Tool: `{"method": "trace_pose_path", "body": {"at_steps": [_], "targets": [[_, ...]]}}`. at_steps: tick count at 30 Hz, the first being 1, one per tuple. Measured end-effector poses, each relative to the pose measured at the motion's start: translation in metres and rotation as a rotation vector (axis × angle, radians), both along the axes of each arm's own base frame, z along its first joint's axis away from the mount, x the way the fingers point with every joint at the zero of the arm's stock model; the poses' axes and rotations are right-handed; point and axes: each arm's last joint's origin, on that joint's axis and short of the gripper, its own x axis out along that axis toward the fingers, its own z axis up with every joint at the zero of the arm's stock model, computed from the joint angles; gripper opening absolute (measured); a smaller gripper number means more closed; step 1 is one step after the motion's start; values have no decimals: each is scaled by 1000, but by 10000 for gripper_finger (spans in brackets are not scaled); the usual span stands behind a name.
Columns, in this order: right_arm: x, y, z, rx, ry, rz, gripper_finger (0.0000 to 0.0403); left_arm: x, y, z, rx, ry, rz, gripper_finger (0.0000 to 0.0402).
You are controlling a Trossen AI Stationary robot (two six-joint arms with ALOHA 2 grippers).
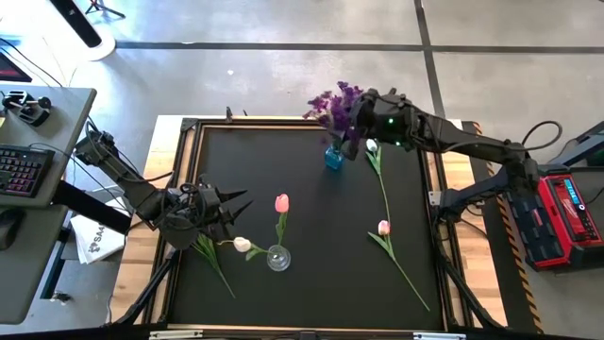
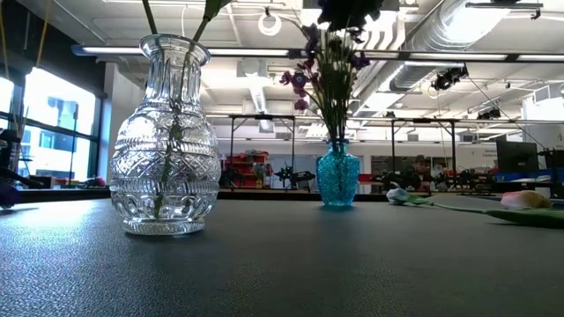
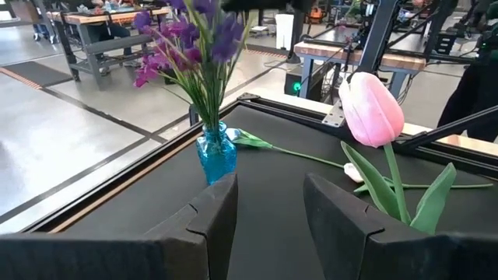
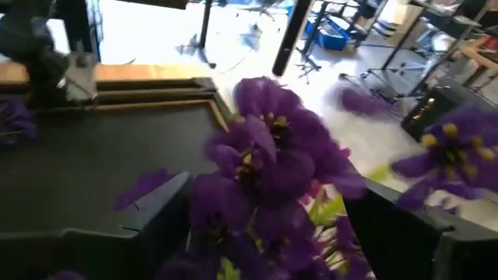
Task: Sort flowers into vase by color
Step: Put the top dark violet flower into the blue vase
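Note:
Purple flowers [image 1: 332, 104] stand in a small blue vase [image 1: 333, 157] at the far middle of the black mat. My right gripper [image 1: 353, 127] hangs open at their blooms [image 4: 268, 155], one finger on each side. A pink tulip [image 1: 281, 202] stands in the clear glass vase [image 1: 278, 258] near the front. My left gripper [image 1: 242, 202] is open and empty, left of that tulip and level with it. A white tulip [image 1: 243, 244] leans left in the clear vase. Another white tulip [image 1: 372, 145] and a pink tulip [image 1: 383, 228] lie on the mat at the right. My right gripper stands around the purple blooms [image 4: 257, 179] from the table's right side, slanting down. The blooms fill the gap between the fingers. I cannot tell whether either finger [image 4: 159, 214] touches them. The stems stay upright in the blue vase [image 2: 337, 173].
A raised black frame [image 1: 189, 170] runs round the mat. A side desk with a keyboard [image 1: 21, 170] stands off the left edge, a red case [image 1: 563, 217] off the right. Bare mat lies in the middle [image 1: 326, 227].

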Motion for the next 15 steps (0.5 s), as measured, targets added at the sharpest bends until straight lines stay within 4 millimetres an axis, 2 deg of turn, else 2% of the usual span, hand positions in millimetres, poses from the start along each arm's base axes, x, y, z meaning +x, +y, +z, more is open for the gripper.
{"method": "trace_pose_path", "body": {"at_steps": [8,11,15], "targets": [[-3,6,-3,37,51,33,297,0,0,0,-3,2,-3,138],[-3,4,-2,37,13,-54,298,0,0,0,-4,1,-3,138],[-1,8,-16,41,85,-19,298,1,0,0,4,3,-3,138]]}}
